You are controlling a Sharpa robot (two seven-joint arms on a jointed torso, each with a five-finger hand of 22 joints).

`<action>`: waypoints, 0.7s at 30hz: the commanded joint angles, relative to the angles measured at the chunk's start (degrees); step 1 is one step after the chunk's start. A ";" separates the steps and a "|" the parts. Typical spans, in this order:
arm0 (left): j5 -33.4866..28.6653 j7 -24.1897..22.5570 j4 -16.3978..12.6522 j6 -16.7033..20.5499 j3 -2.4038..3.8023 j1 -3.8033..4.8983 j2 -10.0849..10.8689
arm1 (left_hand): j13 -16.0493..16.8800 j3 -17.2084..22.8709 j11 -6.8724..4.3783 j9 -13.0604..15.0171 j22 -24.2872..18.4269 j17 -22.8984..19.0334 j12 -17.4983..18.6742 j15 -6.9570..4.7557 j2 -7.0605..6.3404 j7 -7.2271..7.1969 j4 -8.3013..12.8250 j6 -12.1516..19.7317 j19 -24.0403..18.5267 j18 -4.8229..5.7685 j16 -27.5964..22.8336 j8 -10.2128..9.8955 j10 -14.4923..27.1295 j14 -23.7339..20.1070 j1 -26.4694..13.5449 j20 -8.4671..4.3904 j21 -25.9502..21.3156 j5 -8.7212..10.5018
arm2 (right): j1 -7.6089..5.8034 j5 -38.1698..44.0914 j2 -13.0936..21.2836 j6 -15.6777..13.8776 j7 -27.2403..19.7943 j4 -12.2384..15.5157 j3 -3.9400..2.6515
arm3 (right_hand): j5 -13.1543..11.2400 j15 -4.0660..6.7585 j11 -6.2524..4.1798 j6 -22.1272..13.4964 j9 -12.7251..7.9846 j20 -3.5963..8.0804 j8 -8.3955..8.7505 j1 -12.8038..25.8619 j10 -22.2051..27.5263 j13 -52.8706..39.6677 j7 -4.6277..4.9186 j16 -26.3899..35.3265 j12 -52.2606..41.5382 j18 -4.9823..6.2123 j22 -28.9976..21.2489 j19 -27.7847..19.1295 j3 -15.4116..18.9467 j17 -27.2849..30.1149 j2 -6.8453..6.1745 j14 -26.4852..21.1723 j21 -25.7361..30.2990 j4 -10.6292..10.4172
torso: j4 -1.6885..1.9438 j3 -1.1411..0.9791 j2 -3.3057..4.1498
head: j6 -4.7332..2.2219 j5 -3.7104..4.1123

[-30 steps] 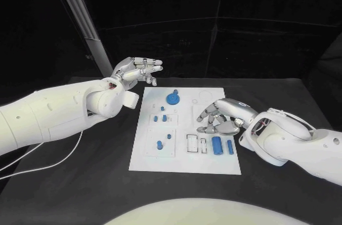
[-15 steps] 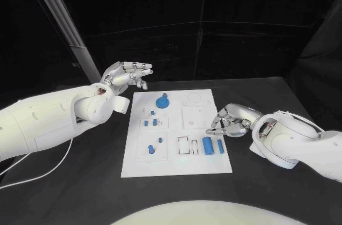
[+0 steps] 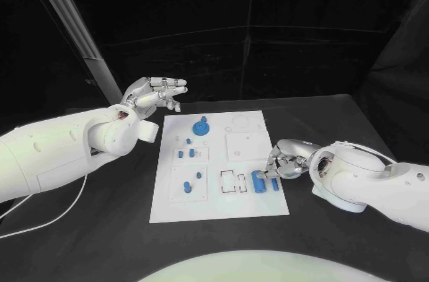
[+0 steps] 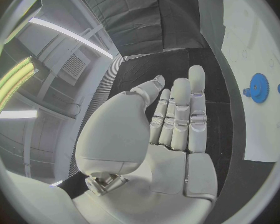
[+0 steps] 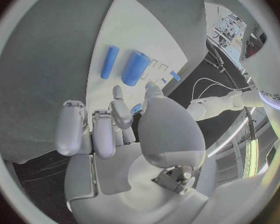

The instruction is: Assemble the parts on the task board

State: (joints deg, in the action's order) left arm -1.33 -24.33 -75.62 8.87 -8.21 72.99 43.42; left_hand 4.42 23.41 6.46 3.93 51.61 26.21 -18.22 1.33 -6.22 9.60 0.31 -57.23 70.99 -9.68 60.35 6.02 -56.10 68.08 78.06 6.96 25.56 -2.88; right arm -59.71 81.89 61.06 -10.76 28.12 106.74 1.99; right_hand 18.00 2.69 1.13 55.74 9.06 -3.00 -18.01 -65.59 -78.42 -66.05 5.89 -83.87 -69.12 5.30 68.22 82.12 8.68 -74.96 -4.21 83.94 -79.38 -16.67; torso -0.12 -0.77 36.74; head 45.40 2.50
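Now, left hand point(image 3: 157, 91): white, raised beyond the board's far-left corner — fingers straight, holding nothing.
Task board point(image 3: 219, 198): flat white plate mid-table.
Parts: blue gear point(image 3: 202, 127), thick cylinder point(image 3: 260, 181).
Right hand point(image 3: 284, 161): fingers curled over the board's right edge — grasp unclear.

Count on the black table point(image 3: 340, 114):

- One white rectangular task board point(image 3: 219, 207).
- One blue toothed gear point(image 3: 201, 127), at the board's far end.
- Five small blue pegs point(image 3: 180, 153), down the board's left side.
- Two blue cylinders, near right: one thick cylinder point(image 3: 260, 181) and one thin cylinder point(image 5: 109, 62).
- Two many-fingered hands: white left hand point(image 3: 157, 95) and silver right hand point(image 3: 284, 161).
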 commanded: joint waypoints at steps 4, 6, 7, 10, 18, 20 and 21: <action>-0.19 -0.23 -0.12 -0.64 0.03 0.10 0.03 | -0.08 -0.01 -0.11 -0.04 -0.08 -0.08 -0.35 0.01 0.22 0.16 0.19 -0.18 -0.47 -0.73 -0.22 0.31 0.27 -0.54 0.22 -0.09 -0.39 -0.21 | 0.26 1.73 -1.17 3.29 1.50 -0.55 -0.01 | -0.18 0.44 -0.09 -0.31 0.20 0.03 -0.59 0.50 -0.65 -0.72 -0.18 -0.48 -0.61 -1.16 0.30 0.46 0.44 -2.39 0.23 3.80 -0.41 -0.06 | 0.04 -0.04 0.05 | -0.13 0.24; -0.19 -0.17 -0.12 -0.69 0.02 0.10 0.03 | -0.08 -0.01 -0.12 -0.04 -0.08 -0.09 -0.37 0.01 0.23 0.15 0.18 -0.19 -0.47 -0.73 -0.22 0.32 0.28 -0.54 0.22 -0.09 -0.39 -0.21 | 0.59 1.84 -2.07 3.80 1.47 -1.00 -0.01 | 0.01 0.45 -0.11 -0.42 0.32 0.04 -0.81 0.09 -0.55 -0.77 -0.20 -0.46 -0.57 -1.14 0.23 0.41 0.46 -2.37 0.35 3.77 -0.39 0.06 | 0.00 -0.05 0.06 | -0.08 0.26; -0.19 -0.16 -0.12 -0.71 0.02 0.10 0.02 | -0.08 -0.01 -0.12 -0.04 -0.09 -0.10 -0.38 0.01 0.23 0.15 0.18 -0.19 -0.47 -0.73 -0.22 0.32 0.28 -0.54 0.22 -0.09 -0.39 -0.21 | 0.65 1.87 -2.30 3.93 1.47 -1.13 -0.01 | 0.08 0.45 -0.10 -0.46 0.35 0.04 -0.87 -0.07 -0.51 -0.79 -0.20 -0.45 -0.55 -1.14 0.20 0.39 0.46 -2.35 0.38 3.76 -0.38 0.09 | 0.00 -0.05 0.08 | -0.08 0.22; -0.19 -0.09 -0.13 -0.81 0.02 0.10 -0.06 | -0.08 -0.01 -0.12 -0.04 -0.09 -0.10 -0.38 0.01 0.23 0.15 0.18 -0.19 -0.47 -0.73 -0.22 0.32 0.28 -0.54 0.22 -0.09 -0.39 -0.21 | 0.90 1.98 -3.26 4.48 1.46 -1.63 0.00 | 0.25 0.45 -0.10 -0.62 0.46 0.04 -1.06 -0.54 -0.46 -0.97 -0.19 -0.45 -0.59 -1.13 0.16 0.34 0.49 -2.37 0.47 3.75 -0.35 0.15 | 0.07 -0.08 0.13 | 0.02 0.04; -0.19 -0.06 -0.15 -0.81 0.02 0.10 -0.06 | -0.12 -0.09 -0.07 -0.10 -0.14 -0.17 -0.49 0.03 0.17 0.26 0.10 0.09 -0.48 -0.72 -0.21 0.21 0.38 -0.56 0.04 -0.07 -0.44 -0.20 | 1.55 2.31 -4.82 5.80 1.61 -2.70 0.00 | 2.36 0.36 0.00 -1.31 0.81 -0.07 -1.67 -2.20 -0.08 -1.28 -0.08 -0.29 -0.43 -1.08 -0.05 0.11 0.64 -2.11 1.09 3.63 -0.22 0.26 | -0.01 0.03 0.12 | 0.42 -0.09; -0.19 -0.06 -0.15 -0.82 0.02 0.10 -0.05 | -0.12 -0.10 -0.06 -0.11 -0.15 -0.18 -0.51 0.03 0.16 0.27 0.10 0.14 -0.48 -0.72 -0.21 0.18 0.40 -0.56 0.03 -0.07 -0.45 -0.21 | 1.71 2.44 -5.14 5.69 1.80 -2.86 0.00 | 2.93 0.37 -0.02 -1.38 0.95 -0.07 -1.94 -3.06 -0.02 -1.40 -0.10 -0.26 -0.39 -1.08 -0.01 0.09 0.46 -2.09 1.72 3.62 -0.24 0.43 | 0.00 0.02 0.07 | 0.73 0.01; -0.19 -0.06 -0.16 -0.82 0.02 0.10 -0.04 | -0.12 -0.10 -0.06 -0.11 -0.15 -0.18 -0.51 0.03 0.16 0.27 0.10 0.14 -0.48 -0.72 -0.21 0.18 0.40 -0.56 0.03 -0.07 -0.45 -0.21 | 1.76 2.51 -5.22 5.68 1.87 -2.90 0.00 | 3.33 0.37 -0.03 -1.47 1.01 -0.06 -2.05 -3.72 -0.02 -1.51 -0.09 -0.27 -0.41 -1.08 0.00 0.08 0.31 -2.12 2.03 3.62 -0.25 0.63 | 0.02 0.02 0.04 | 0.77 0.02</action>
State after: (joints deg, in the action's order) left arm -1.34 -24.22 -75.67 8.77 -8.22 72.99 43.38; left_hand 4.36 23.41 6.46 3.87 51.52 26.09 -18.59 1.33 -6.22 9.60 0.31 -57.23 70.99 -9.68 60.35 6.02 -56.10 68.08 78.06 6.96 25.34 -2.88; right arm -58.19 83.75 55.91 -6.71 29.46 103.97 1.81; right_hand 21.20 2.68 0.92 54.67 10.20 -2.98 -19.87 -68.99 -78.62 -67.51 5.81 -84.19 -69.60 5.31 68.22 82.34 8.96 -74.95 -2.18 83.94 -79.61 -16.32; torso -0.05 -0.75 36.84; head 45.99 2.45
